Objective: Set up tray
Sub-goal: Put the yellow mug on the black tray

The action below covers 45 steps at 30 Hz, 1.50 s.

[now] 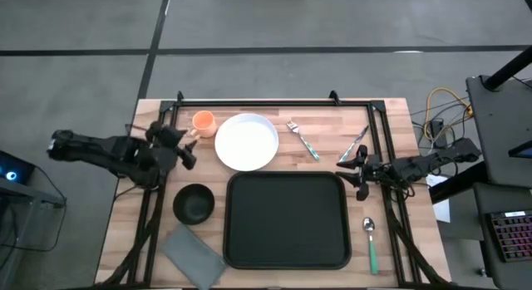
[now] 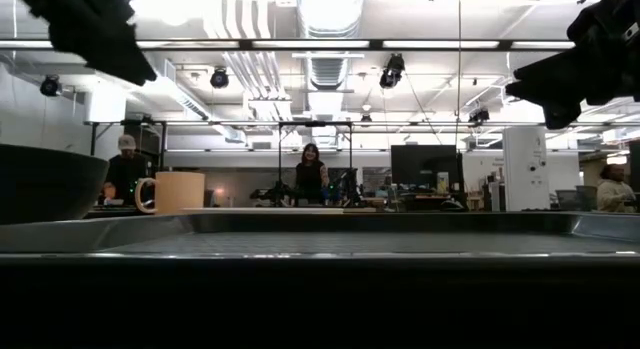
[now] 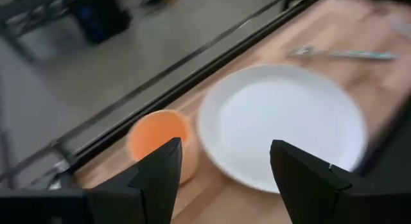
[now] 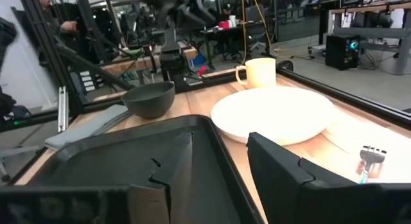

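Observation:
The large black tray (image 1: 287, 219) lies flat on the wooden table, near its near edge, with nothing in it. Beyond it rest the white plate (image 1: 247, 142) and the orange cup (image 1: 204, 121). The black bowl (image 1: 194, 203) stands left of the tray. My left gripper (image 1: 188, 149) hovers open left of the plate, above the table; in the left wrist view its fingers (image 3: 164, 169) frame the cup (image 3: 160, 140) and plate (image 3: 282, 124). My right gripper (image 1: 356, 175) is open, just off the tray's right far corner.
A grey folded cloth (image 1: 194, 257) lies at the near left corner. A fork (image 1: 303, 139) and a knife (image 1: 353, 143) rest beyond the tray, a green-handled spoon (image 1: 371, 244) to its right. Black frame rails run along the table's edges. People stand in the room behind.

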Motion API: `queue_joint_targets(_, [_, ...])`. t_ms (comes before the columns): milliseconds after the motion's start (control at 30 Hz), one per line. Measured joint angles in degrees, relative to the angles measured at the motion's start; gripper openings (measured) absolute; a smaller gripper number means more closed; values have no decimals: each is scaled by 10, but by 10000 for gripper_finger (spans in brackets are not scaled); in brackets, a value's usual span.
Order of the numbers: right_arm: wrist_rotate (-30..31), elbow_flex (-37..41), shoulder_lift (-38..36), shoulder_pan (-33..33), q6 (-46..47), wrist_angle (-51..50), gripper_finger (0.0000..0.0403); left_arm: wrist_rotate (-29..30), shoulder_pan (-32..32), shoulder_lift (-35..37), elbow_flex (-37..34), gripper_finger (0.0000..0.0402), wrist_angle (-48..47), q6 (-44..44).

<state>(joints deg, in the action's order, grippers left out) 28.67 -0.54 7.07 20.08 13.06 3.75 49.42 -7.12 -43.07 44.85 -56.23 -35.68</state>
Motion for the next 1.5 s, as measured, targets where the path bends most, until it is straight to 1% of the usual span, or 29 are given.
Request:
queue_joint_targets(67, [0,0,8,0,0,0,136,-45,69,-24,30,217,1,38])
queue_joint_targets(167, [0,0,15,0,0,1,132,-105,177,-64,54,217,20,108])
queue_joint_targets(300, [-3,0,22,0,10,1,130,-212,317,-131,59,217,74,180])
queue_joint_targets(400, [-8,0,28,0,30,0,132,-285,400,-186,57,217,117,205])
queue_joint_targets(433, [-9,0,30,0,36,0,132,-296,421,-205,58,217,130,206])
queue_joint_targets(500, [-21,0,36,0,38,-1,134,-299,451,-239,57,217,138,216])
queue_joint_targets(600, [-47,0,48,0,39,-2,134,-300,462,-274,59,217,146,243])
queue_joint_targets(733, [-53,0,68,0,40,-3,128,-305,458,-294,61,217,144,263])
queue_joint_targets(900, [-52,0,92,0,46,-3,123,-327,453,-289,70,217,145,259])
queue_joint_targets(1100, [-52,0,119,0,64,-3,125,-386,453,-290,65,217,148,233])
queue_joint_targets(1300, [-51,0,136,0,65,-3,120,-389,453,-290,55,217,139,216])
queue_joint_targets(1500, [-51,0,137,0,65,-2,113,-388,454,-292,49,217,138,216])
